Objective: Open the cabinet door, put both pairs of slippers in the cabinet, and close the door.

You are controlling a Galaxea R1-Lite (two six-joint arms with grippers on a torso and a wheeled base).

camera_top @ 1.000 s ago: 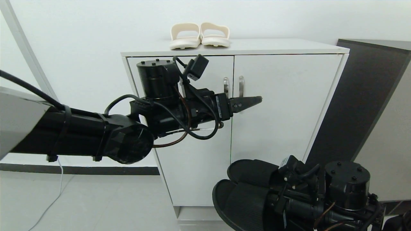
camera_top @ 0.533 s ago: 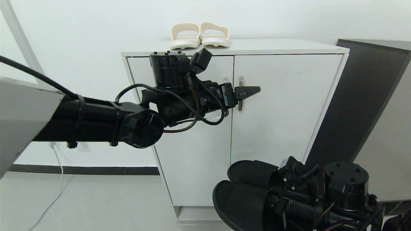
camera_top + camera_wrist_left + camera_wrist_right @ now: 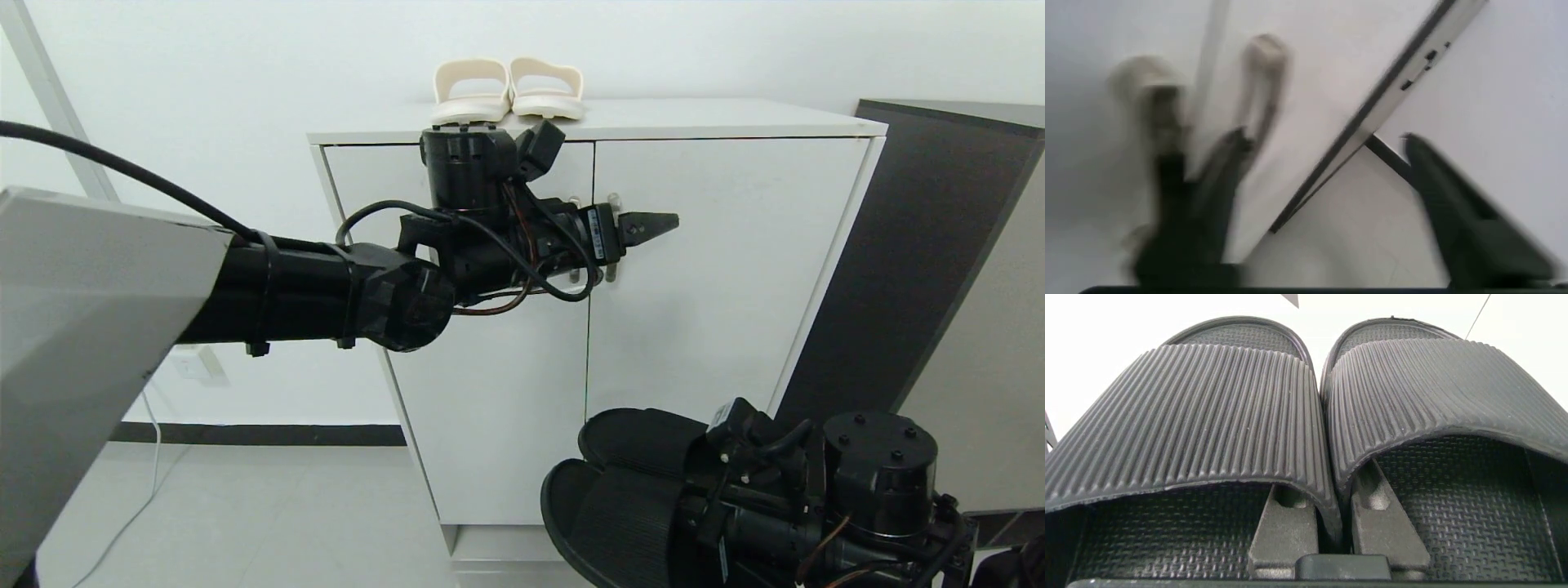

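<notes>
Standing against the far wall, white cabinet (image 3: 718, 286), two doors, both apparently flush and shut; paired metal handles (image 3: 613, 201) at the centre seam, high up. Item: cream slippers (image 3: 508, 90), one pair, side by side on the cabinet top, left of centre, toes toward the wall. Item: black slippers (image 3: 629, 490), one pair, ribbed straps, held low at near right in front of the right door, apart from it. Right gripper (image 3: 1333, 527): clamped on the two inner side walls of the black slippers, pressing the pair together. Left gripper (image 3: 649, 224): level with the handles, just in front of the right door, jaws spread wide; the left wrist view is blurred, so contact with a handle cannot be confirmed. Adjoining: dark grey panel (image 3: 914, 245) to the right of the cabinet. Progress, as judged: opening the door is the step in hand and not yet done; one pair is gripped and ready, the cream pair untouched; loading both pairs and closing the door remain.
</notes>
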